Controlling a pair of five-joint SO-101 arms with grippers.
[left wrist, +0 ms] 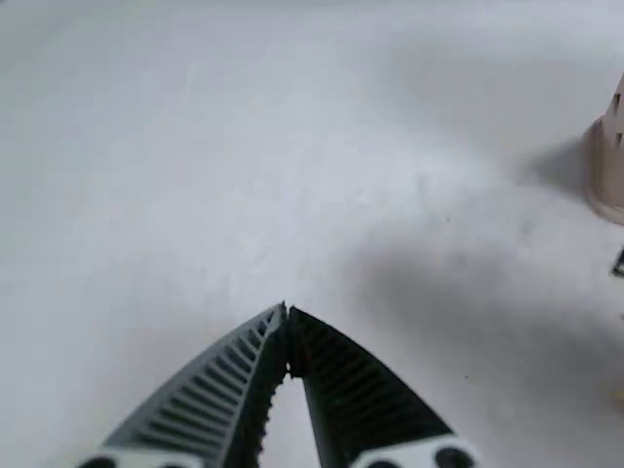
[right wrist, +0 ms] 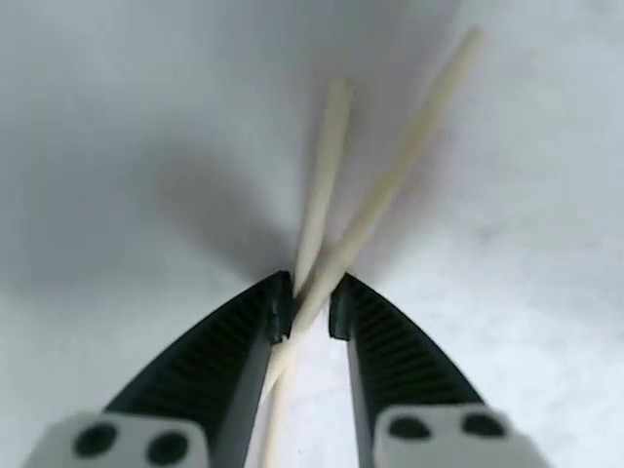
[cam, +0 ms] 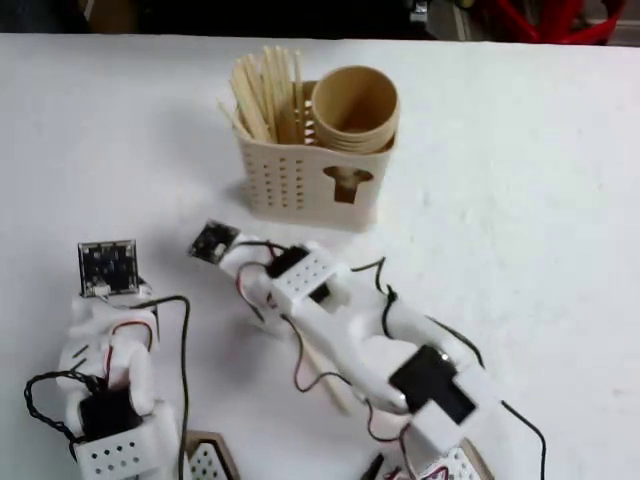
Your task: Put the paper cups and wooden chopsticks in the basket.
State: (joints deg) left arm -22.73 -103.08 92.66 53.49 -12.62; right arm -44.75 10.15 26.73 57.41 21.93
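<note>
A cream perforated basket (cam: 310, 180) stands at the back of the table, its corner also at the edge of the left wrist view (left wrist: 609, 166). It holds a bundle of wooden chopsticks (cam: 265, 95) and stacked paper cups (cam: 355, 105). My right gripper (right wrist: 310, 297) points down at the table in front of the basket, shut on two crossed chopsticks (right wrist: 375, 200) whose ends rest near the white surface. In the high view, part of a loose chopstick (cam: 330, 385) shows under that arm. My left gripper (left wrist: 287, 312) is shut with nothing in it, low over bare table at the front left.
The white table (cam: 530, 200) has free room to the right and left of the basket. My two arms, with their trailing wires (cam: 182, 340), take up the front middle and front left. Parts of the arm bases (cam: 205, 460) sit at the front edge.
</note>
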